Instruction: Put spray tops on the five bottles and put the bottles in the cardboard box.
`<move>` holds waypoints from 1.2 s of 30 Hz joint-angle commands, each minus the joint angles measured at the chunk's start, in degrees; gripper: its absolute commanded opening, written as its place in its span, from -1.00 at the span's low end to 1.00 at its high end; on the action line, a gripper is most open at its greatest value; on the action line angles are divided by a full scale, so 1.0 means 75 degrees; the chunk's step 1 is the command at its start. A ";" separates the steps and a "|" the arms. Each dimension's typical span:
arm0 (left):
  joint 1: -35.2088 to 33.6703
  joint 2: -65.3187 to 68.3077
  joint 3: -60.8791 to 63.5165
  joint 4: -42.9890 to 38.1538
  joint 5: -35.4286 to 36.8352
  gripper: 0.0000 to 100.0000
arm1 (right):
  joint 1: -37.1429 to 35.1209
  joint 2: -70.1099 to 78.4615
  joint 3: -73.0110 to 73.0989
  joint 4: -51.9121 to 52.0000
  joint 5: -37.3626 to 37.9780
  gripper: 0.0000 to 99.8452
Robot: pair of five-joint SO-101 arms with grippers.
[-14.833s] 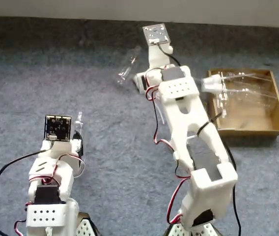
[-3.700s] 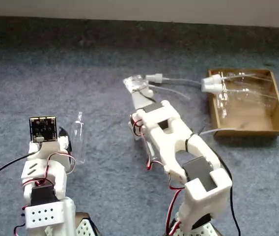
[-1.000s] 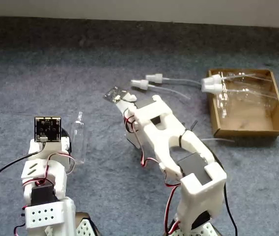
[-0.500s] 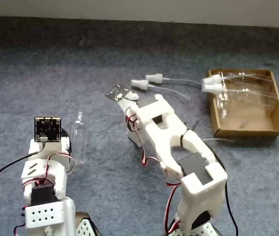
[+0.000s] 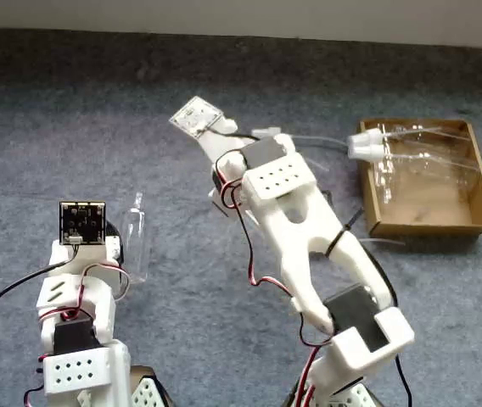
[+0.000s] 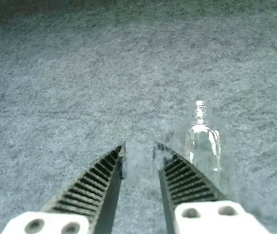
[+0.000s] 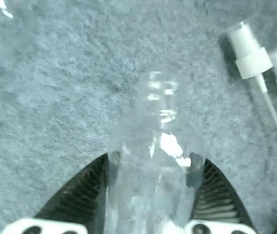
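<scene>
My right gripper (image 7: pixel 153 161) is shut on a clear bottle (image 7: pixel 158 126) whose open neck points away from the wrist. Two white spray tops (image 7: pixel 248 58) with thin tubes lie on the carpet just beyond it. In the high view the right arm (image 5: pixel 279 182) stretches up the middle of the carpet. My left gripper (image 6: pixel 139 148) stands slightly open over bare carpet with nothing between its fingers. A second uncapped clear bottle (image 6: pixel 204 141) lies just beside it, also seen in the high view (image 5: pixel 136 233). The cardboard box (image 5: pixel 423 227) at the right holds bottles with spray tops (image 5: pixel 364 146).
Everything rests on grey carpet (image 5: pixel 71 127). A pale wall runs along the far edge. The left arm's base (image 5: pixel 80 365) sits at the near left and the right arm's base (image 5: pixel 355 339) at the near middle.
The right arm has swung toward the left arm with the bottle, so its wrist now hangs over the spot where the spray tops lie. The left arm and its nearby bottle have not moved.
</scene>
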 commanded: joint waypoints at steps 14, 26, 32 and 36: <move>0.0217 -0.0064 0.0193 -0.0129 -0.0105 -0.87 | 0.1330 -0.6968 0.0721 0.0639 0.0059 -0.72; 0.0217 -0.0064 -0.1342 0.1864 -0.0105 -0.87 | 0.2971 -1.1095 0.5949 -0.2374 0.0023 -0.72; 0.0229 -0.0064 -0.2643 0.3446 -0.0903 -0.87 | 0.3194 -1.3122 0.8668 -0.3897 -0.0211 -0.72; 0.0229 -0.0064 -0.3300 0.4349 -0.1641 -0.87 | 0.3229 -1.4154 0.9958 -0.4507 -0.0938 -0.72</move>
